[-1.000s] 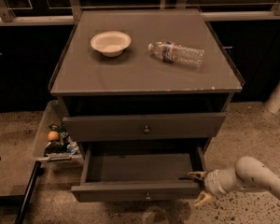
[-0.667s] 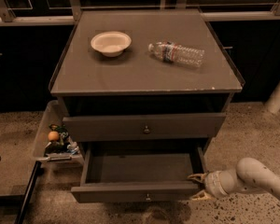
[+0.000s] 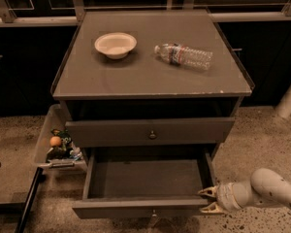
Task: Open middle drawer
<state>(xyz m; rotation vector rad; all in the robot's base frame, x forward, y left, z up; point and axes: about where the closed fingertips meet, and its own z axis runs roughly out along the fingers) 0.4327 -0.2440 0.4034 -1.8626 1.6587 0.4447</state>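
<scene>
middle drawer [image 3: 126, 208] open toward camera; gripper [image 3: 202, 201] right corner

The middle drawer [image 3: 145, 179] is pulled out. The claw [image 3: 207, 201] is at its right front corner, fingers [image 3: 207, 192] apart. A bowl [image 3: 115, 44] and bottle [image 3: 183, 56] lie on the tabletop [image 3: 136, 79].

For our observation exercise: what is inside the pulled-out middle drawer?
The middle drawer shows only its bare grey floor. Its rear part is hidden beneath the drawer above. The gripper is at its right front corner.
</scene>
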